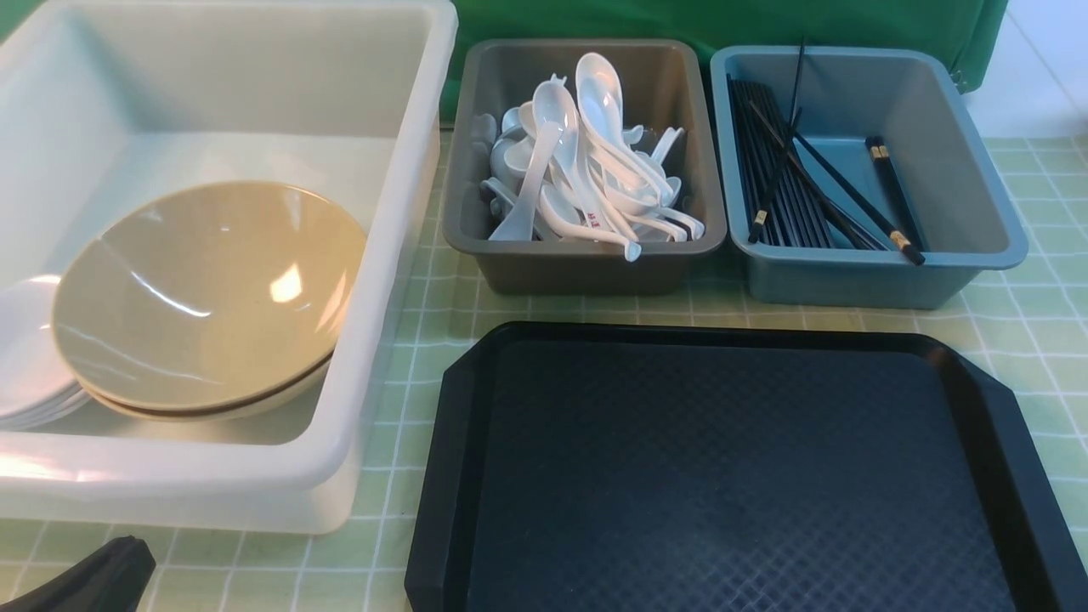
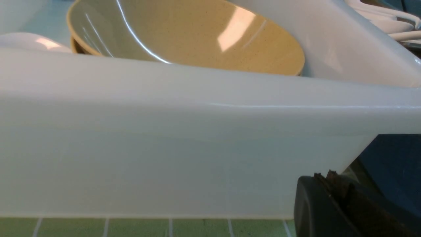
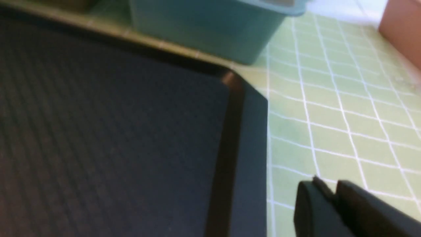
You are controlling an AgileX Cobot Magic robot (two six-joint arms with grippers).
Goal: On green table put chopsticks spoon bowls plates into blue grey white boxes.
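Sorted by kind: bowls point(image 1: 204, 297) in white tub point(image 1: 399, 170), chopsticks point(image 1: 782, 178) in blue bin point(image 1: 986, 212) | black tray point(image 1: 722, 476) bare | left gripper point(image 2: 332, 184) closed, empty | right gripper point(image 3: 329, 197) nearly closed, empty

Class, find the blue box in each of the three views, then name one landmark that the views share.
Front view: blue box at upper right, holding chopsticks.
Left wrist view: top right corner, just a sliver.
Right wrist view: top centre, outer wall only.
Shared landmark: the black tray beside it.
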